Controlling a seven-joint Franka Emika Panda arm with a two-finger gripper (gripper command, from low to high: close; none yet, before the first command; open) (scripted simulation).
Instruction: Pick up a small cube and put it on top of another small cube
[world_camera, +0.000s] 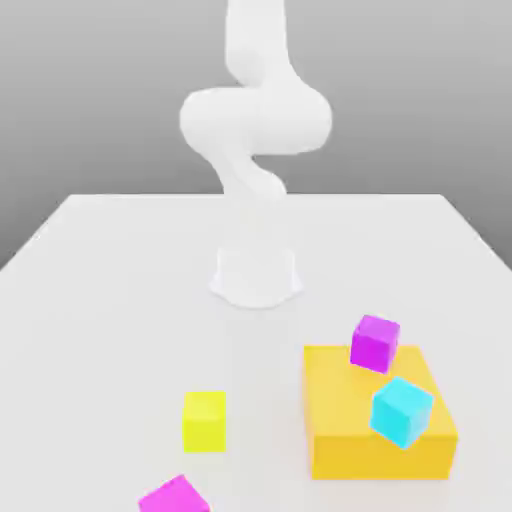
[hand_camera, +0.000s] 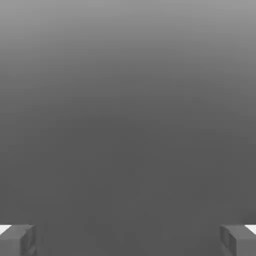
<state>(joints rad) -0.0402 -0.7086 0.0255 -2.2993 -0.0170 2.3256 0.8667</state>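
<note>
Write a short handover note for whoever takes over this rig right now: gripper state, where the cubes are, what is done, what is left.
Gripper: open, holding nothing.
Pink-magenta cube: on the white table, at the exterior view's bottom edge, near the yellow cube.
Violet-purple cube: at the far edge of the orange block, with the cyan cube nearer the camera.
Done: nothing; no cube lifted.
Left: grasp the pink-magenta cube, carry it over, set it on the violet-purple cube.

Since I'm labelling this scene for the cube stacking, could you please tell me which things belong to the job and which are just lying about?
Job:
- pink-magenta cube
- violet-purple cube
- claw, open

Lying about:
- yellow cube
- cyan cube
- large orange block
</note>
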